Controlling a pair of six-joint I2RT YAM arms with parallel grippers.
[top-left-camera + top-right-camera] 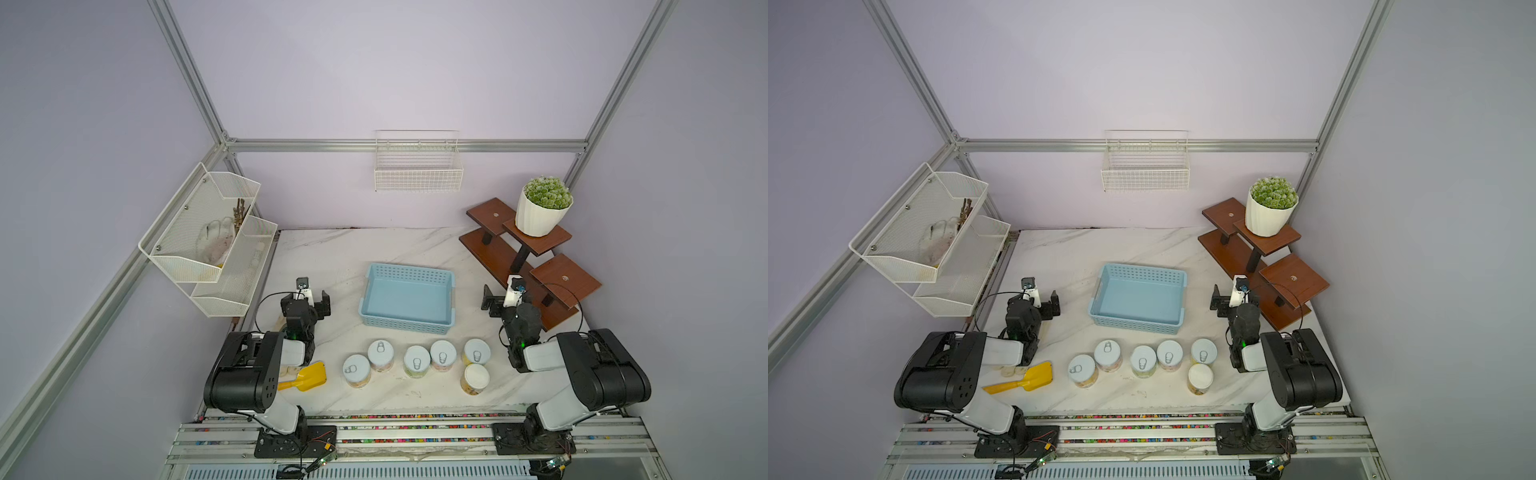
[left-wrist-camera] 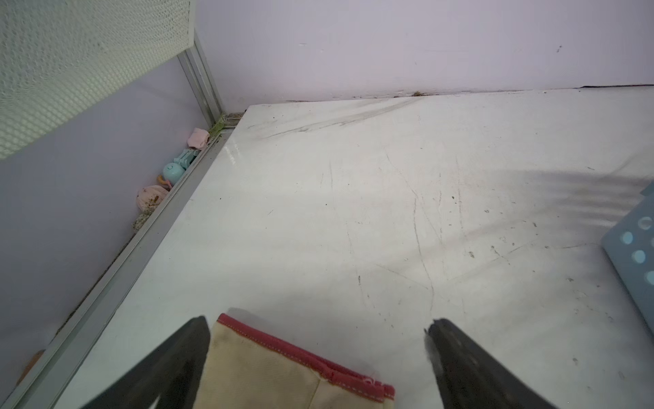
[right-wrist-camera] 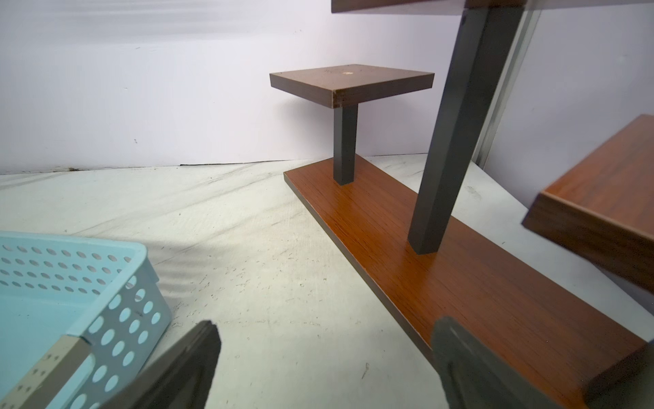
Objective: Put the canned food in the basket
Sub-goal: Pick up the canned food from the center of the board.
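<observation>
Canned food (image 1: pixel 417 360) first: six short round cans standing upright on the marble tabletop (image 1: pixel 332 257), between the two arms, none in the basket (image 1: pixel 405 326) yet. Five show pale silvery pull-tab lids in a loose row. The plain-topped can (image 1: pixel 475 377) sits just beside the row's right end, nearer the front edge. Labels read pastel yellow, pink and green.

That light blue basket lies just behind the row: rectangular plastic, walls punched with round holes, floor smooth and bare.

Over to the left gripper (image 2: pixel 318 324): fingers spread wide, holding nothing, and a cream cloth (image 2: pixel 269 368) with a red hem shows between them. Now the right gripper (image 3: pixel 329 327): fingers likewise wide apart, poised between the basket's corner and the wooden stand (image 3: pixel 460 283) with its dark posts and brown grained boards.

A yellow scoop (image 1: pixel 307 377) lies left of the cans, beside the left arm. A potted plant (image 1: pixel 543 205) in a ribbed white pot tops the stand. A white wire basket (image 1: pixel 417 174) hangs on the back wall, white mesh racks (image 1: pixel 208 237) on the left wall.
</observation>
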